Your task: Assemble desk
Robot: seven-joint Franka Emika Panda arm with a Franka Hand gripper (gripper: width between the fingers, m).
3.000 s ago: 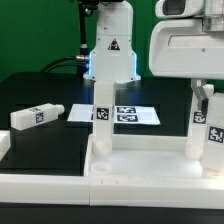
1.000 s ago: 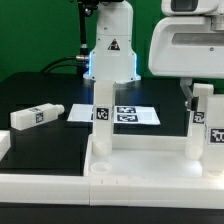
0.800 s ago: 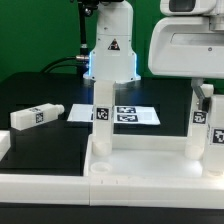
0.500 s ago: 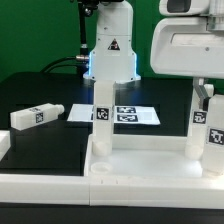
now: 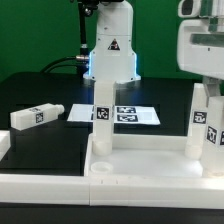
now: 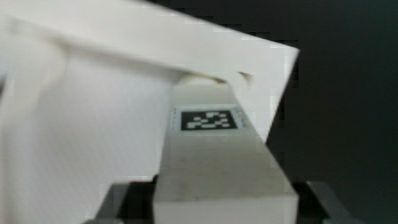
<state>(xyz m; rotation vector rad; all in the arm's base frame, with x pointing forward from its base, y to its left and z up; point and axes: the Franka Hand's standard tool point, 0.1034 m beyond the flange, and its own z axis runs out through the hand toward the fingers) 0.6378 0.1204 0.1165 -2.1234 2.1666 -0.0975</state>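
Note:
The white desk panel (image 5: 140,165) lies at the front with its raised rim up. One tagged white leg (image 5: 101,118) stands upright in its left corner. At the right corner stand two tagged upright pieces close together (image 5: 198,125), the nearer one (image 5: 213,128) under my gripper (image 5: 207,88). In the wrist view my gripper (image 6: 222,205) is shut on a square-section leg (image 6: 222,150) with a tag, its fingers (image 6: 125,200) at both sides, and the panel (image 6: 71,90) lies beyond. Another loose leg (image 5: 35,116) lies on the black table at the left.
The white robot pedestal (image 5: 110,50) with its warning sticker stands at the back centre. The marker board (image 5: 125,114) lies flat in front of it, behind the left leg. Black table (image 5: 50,145) shows between the loose leg and the panel.
My gripper body has shifted toward the exterior view's right over the last half second. The legs and the panel stay where they were.

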